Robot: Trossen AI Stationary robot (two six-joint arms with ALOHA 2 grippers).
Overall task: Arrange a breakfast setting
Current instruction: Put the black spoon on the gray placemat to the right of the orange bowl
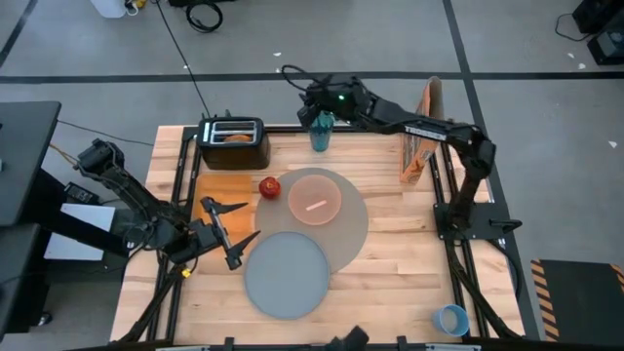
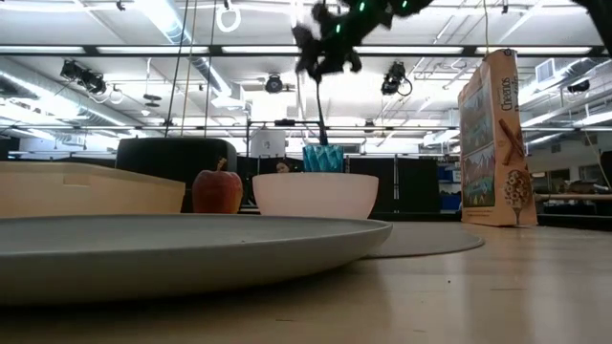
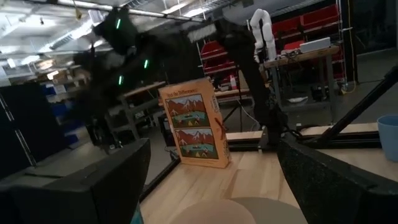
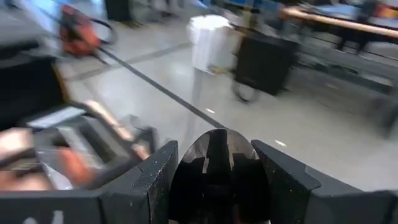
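Note:
My right gripper (image 1: 317,104) hangs high over the table's far edge, shut on a metal spoon (image 2: 320,107) above a ribbed teal holder (image 1: 322,133). The pink bowl (image 1: 314,198) stands on the large grey mat (image 1: 349,236). The grey plate (image 1: 286,276) lies on the mat's near-left edge, and the red apple (image 1: 270,186) sits left of the bowl. The orange cereal box (image 1: 421,146) stands upright at the far right. A light-blue cup (image 1: 450,319) sits at the near right corner. My left gripper (image 1: 232,226) waits open at the left, touching nothing. My right gripper pinches the spoon's bowl end (image 4: 217,152) between its two fingers, which point toward the table's far edge, roughly level. The spoon hangs upright below the fingers, its thin handle (image 2: 322,124) pointing down to the teal holder's rim (image 2: 323,149). Whether the handle's end is clear of the holder, I cannot tell.
A black toaster (image 1: 234,142) with something orange in its slot stands at the far left, with an orange board (image 1: 224,185) in front of it. Bare wood lies between the mat and the table's right and near edges.

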